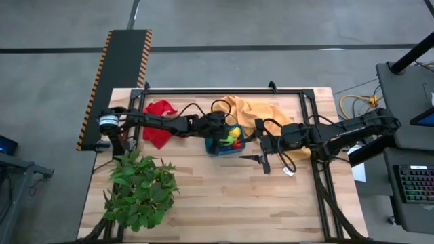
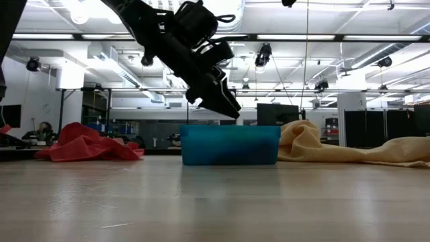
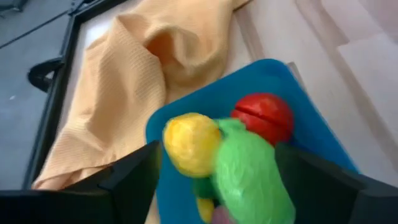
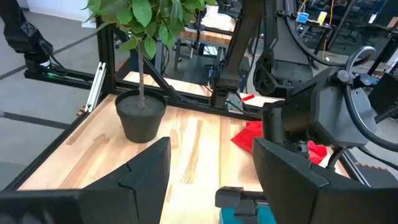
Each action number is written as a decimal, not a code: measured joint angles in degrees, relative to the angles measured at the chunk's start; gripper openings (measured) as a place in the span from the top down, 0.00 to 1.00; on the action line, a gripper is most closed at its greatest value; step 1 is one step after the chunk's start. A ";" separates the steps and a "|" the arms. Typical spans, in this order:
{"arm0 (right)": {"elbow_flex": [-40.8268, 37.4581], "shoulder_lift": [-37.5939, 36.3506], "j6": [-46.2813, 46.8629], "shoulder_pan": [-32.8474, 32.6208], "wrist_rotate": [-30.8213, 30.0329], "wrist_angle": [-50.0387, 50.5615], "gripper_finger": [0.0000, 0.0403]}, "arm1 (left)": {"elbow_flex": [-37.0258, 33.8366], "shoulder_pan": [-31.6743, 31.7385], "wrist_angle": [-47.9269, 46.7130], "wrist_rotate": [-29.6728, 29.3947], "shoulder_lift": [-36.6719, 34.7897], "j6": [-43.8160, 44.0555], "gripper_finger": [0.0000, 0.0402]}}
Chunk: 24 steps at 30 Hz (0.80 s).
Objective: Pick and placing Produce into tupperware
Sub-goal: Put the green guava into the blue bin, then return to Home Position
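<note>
The tupperware (image 1: 222, 146) sits mid-table between the red cloth (image 1: 158, 112) and the mustard cloth (image 1: 252, 112). Inside we see a red piece (image 3: 264, 116), a yellow piece (image 3: 189, 143) and a light green piece (image 3: 249, 174), so we judge loading well advanced. No loose produce shows on the table, though some may be hidden. The left gripper (image 1: 218, 133) hovers over the tub, fingers spread and empty. The right gripper (image 1: 263, 158) waits just beside it, fingers apart. The potted plant (image 1: 139, 188) stands at the near-left corner.

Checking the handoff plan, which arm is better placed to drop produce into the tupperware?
Probably left. The left gripper hovers right over the tupperware, fingers open. The right gripper sits beside it.
</note>
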State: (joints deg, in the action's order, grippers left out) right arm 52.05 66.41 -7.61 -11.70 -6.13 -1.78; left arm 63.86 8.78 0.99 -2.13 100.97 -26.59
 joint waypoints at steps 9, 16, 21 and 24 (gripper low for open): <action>0.00 -0.41 -1.66 -0.02 -3.40 0.28 0.46 | 0.15 -0.63 -0.20 -1.36 -3.17 -2.22 0.17; 0.00 -2.47 -4.92 0.01 -6.01 0.05 0.46 | -0.39 -0.45 -0.09 4.08 -13.89 -2.27 0.22; 0.00 -4.63 -5.52 0.09 -6.01 1.00 0.46 | -0.57 -0.11 -3.07 5.66 -23.81 -2.29 0.24; 0.02 -5.83 -5.98 0.09 -6.01 2.02 0.46 | -1.46 0.07 -7.24 5.66 -30.43 -2.24 0.24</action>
State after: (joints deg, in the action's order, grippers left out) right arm 52.07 60.58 -13.58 -11.62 -12.15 0.24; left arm 62.41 8.84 -6.25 3.53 70.54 -28.83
